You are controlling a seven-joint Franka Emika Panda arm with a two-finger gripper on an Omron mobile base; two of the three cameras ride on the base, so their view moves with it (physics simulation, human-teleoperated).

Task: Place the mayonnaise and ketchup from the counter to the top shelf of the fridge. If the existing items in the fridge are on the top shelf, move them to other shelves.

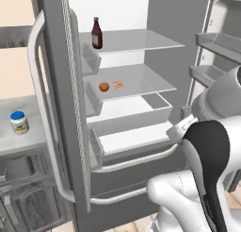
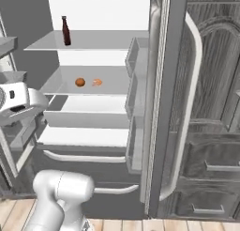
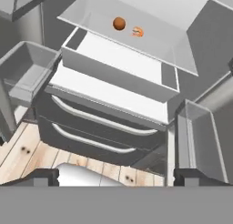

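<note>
The mayonnaise (image 1: 19, 122), a pale jar with a blue lid, stands on the counter (image 1: 9, 144) left of the open fridge door. The ketchup, a dark bottle (image 1: 97, 33) (image 2: 66, 31), stands upright at the left of the fridge's top shelf (image 1: 146, 40) (image 2: 103, 40). On the middle shelf lie a round orange item (image 1: 104, 87) (image 2: 80, 82) (image 3: 119, 23) and a paler orange item (image 1: 118, 85) (image 2: 96, 82) (image 3: 137, 32). My gripper (image 3: 119, 177) is open and holds nothing, low in front of the fridge and facing its lower shelves.
The fridge's left door (image 1: 56, 99) stands open between me and the counter, with bins (image 1: 92, 61) on its inside. The right door (image 2: 173, 98) is open too, with bins (image 2: 136, 56). A drawer (image 3: 113, 66) juts out under the middle shelf. Two freezer drawer handles (image 3: 100, 120) lie below.
</note>
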